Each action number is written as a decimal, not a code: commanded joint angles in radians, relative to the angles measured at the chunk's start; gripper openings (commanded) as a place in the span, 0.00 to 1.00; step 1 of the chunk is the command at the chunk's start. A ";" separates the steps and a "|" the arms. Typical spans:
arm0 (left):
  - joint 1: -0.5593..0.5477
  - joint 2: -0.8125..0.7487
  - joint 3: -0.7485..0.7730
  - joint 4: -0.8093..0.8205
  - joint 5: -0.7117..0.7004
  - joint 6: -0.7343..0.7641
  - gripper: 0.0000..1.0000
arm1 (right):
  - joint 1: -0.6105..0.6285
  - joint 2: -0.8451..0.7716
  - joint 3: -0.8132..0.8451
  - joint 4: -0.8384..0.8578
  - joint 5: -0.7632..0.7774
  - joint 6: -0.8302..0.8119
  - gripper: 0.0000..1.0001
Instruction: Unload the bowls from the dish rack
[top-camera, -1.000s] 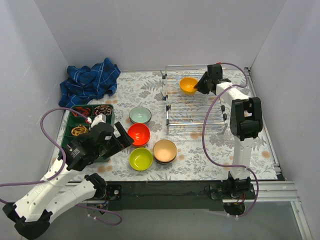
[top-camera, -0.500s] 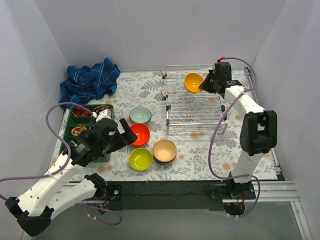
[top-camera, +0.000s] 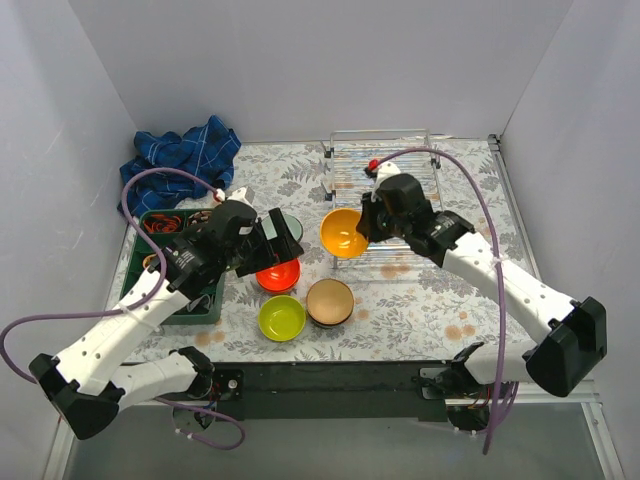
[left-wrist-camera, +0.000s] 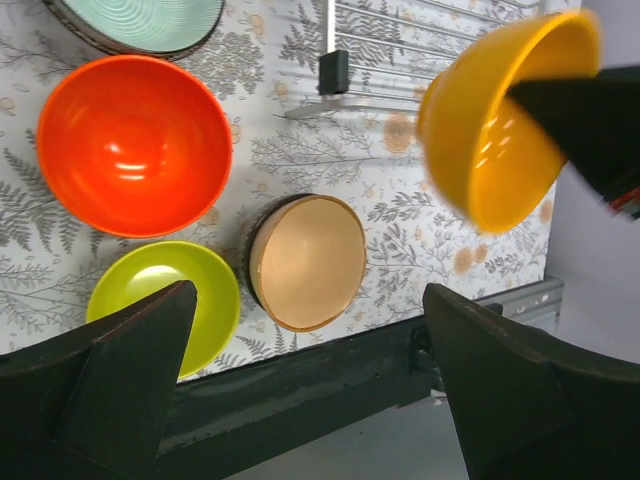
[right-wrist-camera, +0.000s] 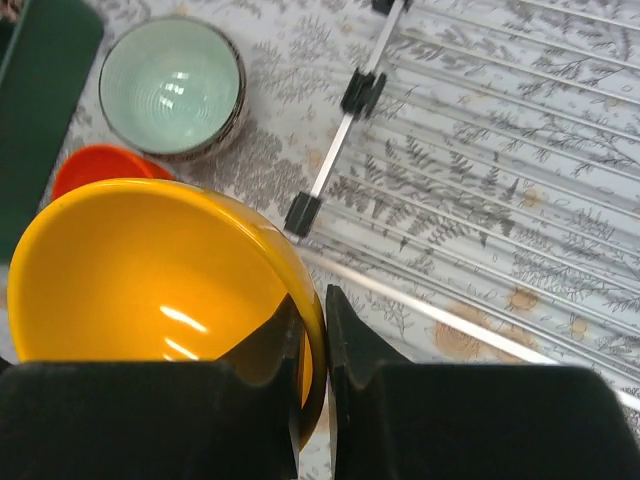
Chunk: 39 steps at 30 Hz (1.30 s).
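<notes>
Chrome wire dish rack (top-camera: 350, 190) shows no other bowl. At its near-left corner the glossy orange-yellow bowl (top-camera: 343, 232) hangs tilted, rim pinched in the closed right gripper (right-wrist-camera: 312, 300), likely bound for the unloaded bowls. The left gripper (top-camera: 272, 243) gapes empty above a red-orange bowl (top-camera: 277, 270).

Floral tabletop (top-camera: 430, 300): cloth (top-camera: 180, 160) in the far-left corner, tray (top-camera: 203, 303) by the left edge, rack (top-camera: 350, 160) far right, four bowls (top-camera: 282, 318) mid-front
</notes>
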<state>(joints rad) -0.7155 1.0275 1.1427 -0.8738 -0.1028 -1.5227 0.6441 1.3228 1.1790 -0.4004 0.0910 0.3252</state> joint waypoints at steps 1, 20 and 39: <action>-0.001 0.017 0.045 0.048 0.083 0.026 0.98 | 0.145 -0.056 -0.021 -0.086 0.165 -0.031 0.01; -0.186 0.160 0.014 -0.034 -0.038 -0.030 0.49 | 0.488 0.072 0.133 -0.252 0.420 0.092 0.01; -0.206 0.091 -0.086 -0.215 -0.205 -0.080 0.00 | 0.493 0.040 0.099 -0.204 0.365 0.150 0.79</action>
<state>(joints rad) -0.9184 1.1614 1.0786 -0.9878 -0.2298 -1.5764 1.1343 1.4178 1.2713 -0.6529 0.4427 0.4461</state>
